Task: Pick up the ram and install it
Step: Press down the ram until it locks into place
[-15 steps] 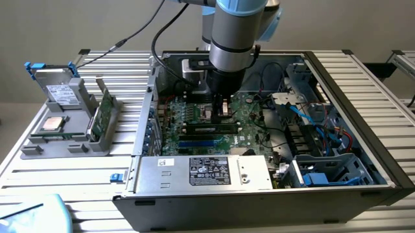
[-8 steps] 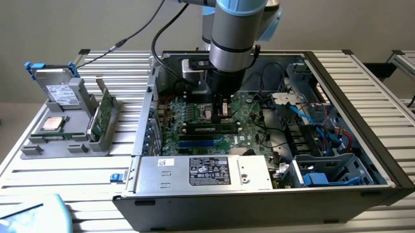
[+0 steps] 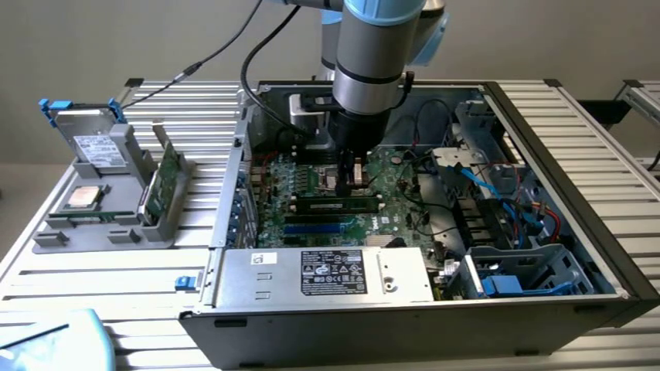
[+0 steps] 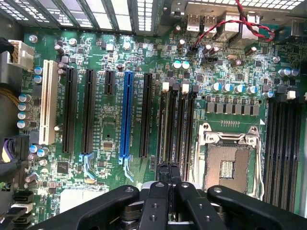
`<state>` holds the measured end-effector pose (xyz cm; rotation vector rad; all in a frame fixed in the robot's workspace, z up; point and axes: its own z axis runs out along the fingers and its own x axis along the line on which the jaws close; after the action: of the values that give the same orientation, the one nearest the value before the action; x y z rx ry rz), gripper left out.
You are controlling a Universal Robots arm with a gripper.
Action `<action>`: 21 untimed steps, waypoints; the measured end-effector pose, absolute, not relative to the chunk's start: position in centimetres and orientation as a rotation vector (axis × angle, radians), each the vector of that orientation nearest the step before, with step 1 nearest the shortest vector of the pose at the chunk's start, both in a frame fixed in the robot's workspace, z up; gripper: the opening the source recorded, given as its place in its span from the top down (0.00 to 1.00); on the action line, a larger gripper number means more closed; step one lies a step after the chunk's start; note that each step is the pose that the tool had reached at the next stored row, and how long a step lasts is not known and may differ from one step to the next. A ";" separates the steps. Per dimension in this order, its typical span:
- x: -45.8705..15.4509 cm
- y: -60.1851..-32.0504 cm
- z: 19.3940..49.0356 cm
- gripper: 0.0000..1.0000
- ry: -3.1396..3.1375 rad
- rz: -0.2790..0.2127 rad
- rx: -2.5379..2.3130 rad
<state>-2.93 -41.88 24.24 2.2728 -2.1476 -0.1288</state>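
Observation:
The ram (image 3: pixel 335 206), a slim green strip with black chips, stands on edge in a memory slot of the motherboard (image 3: pixel 403 182) inside the open computer case. My gripper (image 3: pixel 351 175) hangs just above and behind it, beside the processor socket (image 4: pixel 228 165). In the wrist view my gripper (image 4: pixel 169 170) is shut, its two dark fingertips pressed together with nothing visible between them. They sit over one end of the black memory slots (image 4: pixel 175 124). Whether the fingertips touch the ram I cannot tell.
A grey holder (image 3: pixel 62 232) at the exterior view's left carries a green card (image 3: pixel 160 182), a square silver processor chip (image 3: pixel 83 198) and a drive (image 3: pixel 95 147). The power supply (image 3: pixel 320 274), blue cables (image 3: pixel 505 185) and case walls (image 3: pixel 562 154) crowd the board.

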 end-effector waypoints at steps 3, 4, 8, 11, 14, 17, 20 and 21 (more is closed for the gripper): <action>-2.9 -41.9 24.2 0.89 -2.148 -0.129 2.273; -2.9 -41.9 24.2 0.89 -2.148 -0.129 2.273; -2.6 -42.4 24.2 0.89 -2.150 -0.135 2.276; -2.1 -42.9 24.2 0.89 -2.152 -0.144 2.279; -1.2 -43.0 24.2 0.89 -2.155 -0.150 2.282; -0.8 -43.0 24.2 0.89 -2.155 -0.151 2.282; -0.7 -43.0 24.2 0.89 -2.155 -0.151 2.282; -0.6 -43.0 24.2 0.89 -2.155 -0.151 2.281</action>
<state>-0.56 -43.05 24.24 2.2813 -2.1554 -0.1507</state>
